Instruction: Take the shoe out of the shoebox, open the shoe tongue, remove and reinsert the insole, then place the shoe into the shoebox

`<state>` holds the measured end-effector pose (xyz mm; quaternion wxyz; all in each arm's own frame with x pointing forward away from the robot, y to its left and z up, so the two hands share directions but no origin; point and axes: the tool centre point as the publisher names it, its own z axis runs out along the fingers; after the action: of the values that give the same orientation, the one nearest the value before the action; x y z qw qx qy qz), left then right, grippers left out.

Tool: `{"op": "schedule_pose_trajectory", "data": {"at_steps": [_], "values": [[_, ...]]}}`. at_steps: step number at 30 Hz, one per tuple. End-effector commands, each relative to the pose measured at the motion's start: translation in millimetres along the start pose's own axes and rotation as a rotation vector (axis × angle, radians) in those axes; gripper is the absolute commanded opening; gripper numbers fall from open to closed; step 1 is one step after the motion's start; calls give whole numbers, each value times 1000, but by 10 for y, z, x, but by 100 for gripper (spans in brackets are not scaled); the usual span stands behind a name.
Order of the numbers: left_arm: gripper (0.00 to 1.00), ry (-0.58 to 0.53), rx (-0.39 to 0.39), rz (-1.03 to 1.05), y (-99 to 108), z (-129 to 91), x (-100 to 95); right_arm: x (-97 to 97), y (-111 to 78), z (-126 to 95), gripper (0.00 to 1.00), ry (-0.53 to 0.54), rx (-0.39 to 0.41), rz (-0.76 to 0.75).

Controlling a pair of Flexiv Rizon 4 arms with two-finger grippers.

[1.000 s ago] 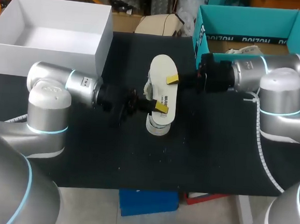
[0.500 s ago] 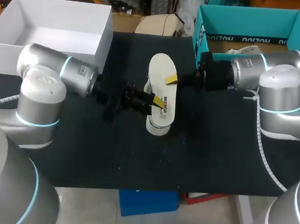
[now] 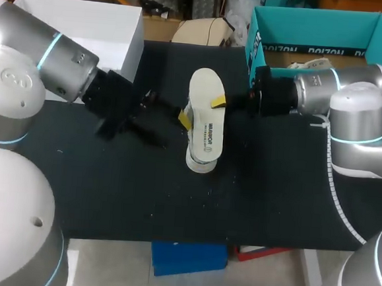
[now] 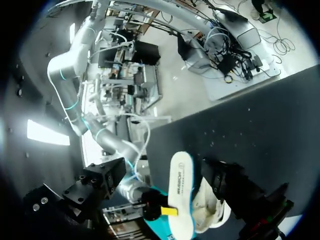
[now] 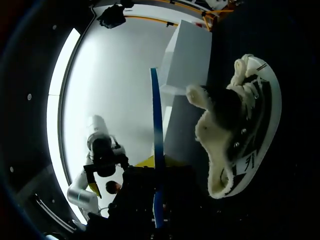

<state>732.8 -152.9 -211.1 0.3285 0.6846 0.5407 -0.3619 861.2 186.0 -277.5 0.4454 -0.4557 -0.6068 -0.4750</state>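
Behind shoe and insole, white box, teal shoebox

You have black table: white shoe upright mid-table; white box far-left corner; teal shoebox far-right.

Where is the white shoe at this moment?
In the head view the white shoe lies at the middle of the black table, between the left gripper and the right gripper.
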Motion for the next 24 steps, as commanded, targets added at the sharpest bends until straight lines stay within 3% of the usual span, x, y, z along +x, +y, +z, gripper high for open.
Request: {"op": "schedule_pose_trajectory", "data": {"at_steps": [1,4,9,18,24], "values": [[100,1055,34,-183,95,52,-134,-2,-3,7,0,-1,-1,0],[100,1130,-8,-167,142,124,-190,-2,-3,7,0,-1,-1,0],[100,1245,-9,-182,142,124,-190,-2,-3,7,0,-1,-1,0],[100,1245,-9,-182,142,124,-190,-2,-3,7,0,-1,-1,0],[100,1231,-50,-103,221,237,-310,-2,-3,7,0,-1,-1,0]]}}
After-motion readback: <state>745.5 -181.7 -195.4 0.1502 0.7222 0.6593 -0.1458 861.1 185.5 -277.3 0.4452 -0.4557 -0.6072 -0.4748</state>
